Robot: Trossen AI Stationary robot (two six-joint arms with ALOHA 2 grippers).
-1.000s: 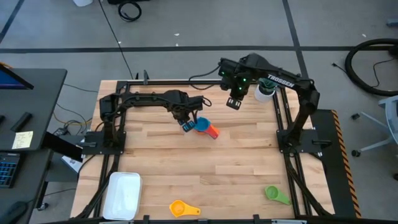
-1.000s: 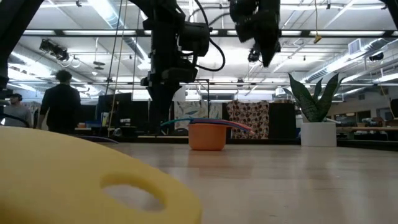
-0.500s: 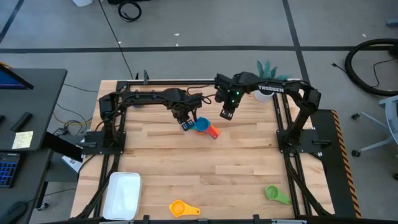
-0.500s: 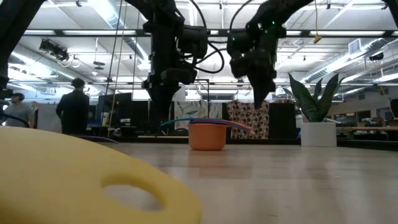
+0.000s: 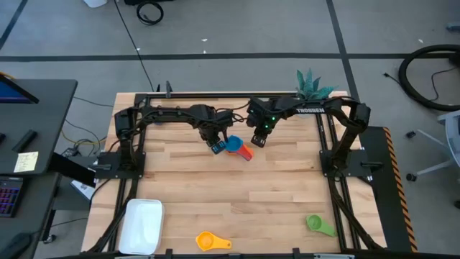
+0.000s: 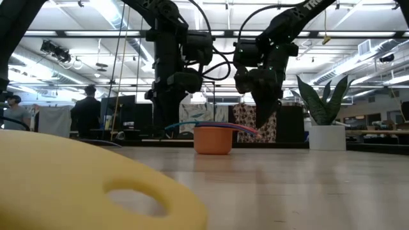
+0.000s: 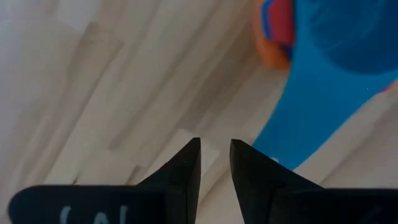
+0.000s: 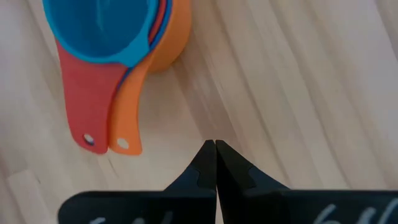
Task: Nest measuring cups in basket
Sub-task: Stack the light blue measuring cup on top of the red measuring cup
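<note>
On the light wooden slatted table (image 5: 237, 194), the white shallow rectangular plastic basket (image 5: 141, 224) is seen at the near left corner, well apart from the arms. Near the far right corner, the white potted plant (image 6: 326, 125) is seen. At the table's middle-far part, the nested stack of round plastic measuring cups (image 5: 237, 147) is set: light blue cup (image 8: 99, 28) on top, red and dark blue beneath, orange cup (image 6: 212, 139) outermost. The left gripper (image 5: 215, 146) is held just beside the stack on its left, fingers (image 7: 184, 171) narrowly parted around nothing. The right gripper (image 5: 256, 139) is held just beside the stack on its right, fingers pressed together, empty. The green measuring cup (image 5: 318, 225) is left near the right front edge, the yellow measuring cup (image 5: 210, 240) at the front edge.
</note>
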